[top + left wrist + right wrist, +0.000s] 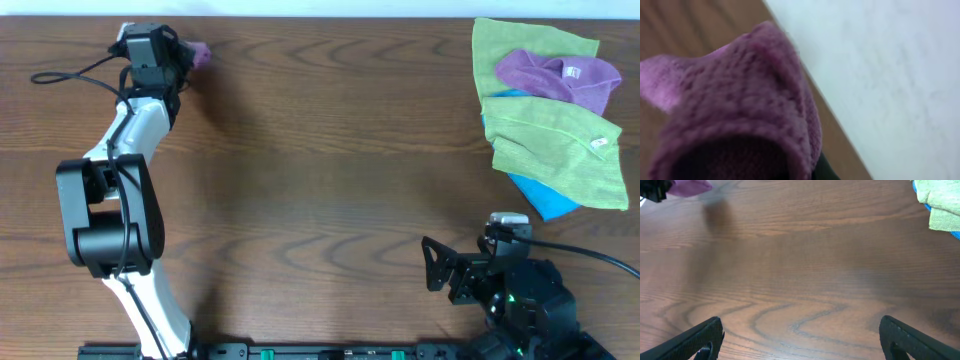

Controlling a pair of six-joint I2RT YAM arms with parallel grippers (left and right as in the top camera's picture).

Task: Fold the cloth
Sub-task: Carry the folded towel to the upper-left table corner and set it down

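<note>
Overhead: my left gripper (186, 54) at table's far edge, left side, clamped tight on cloth (199, 52); only small pink bunch shows. Left wrist view alone gives close look: cloth (740, 95) bunched, blurred, table edge running just beside it, white surface (890, 75) beyond. Right wrist view: my right gripper (802, 347) spread wide, nothing between jaws, bare wood ahead. Lime-green cloths (560, 150), violet cloth (555, 75), blue cloth (545, 197) piled far right, well apart from cloth. Broad open table (330, 150) between arms.
</note>
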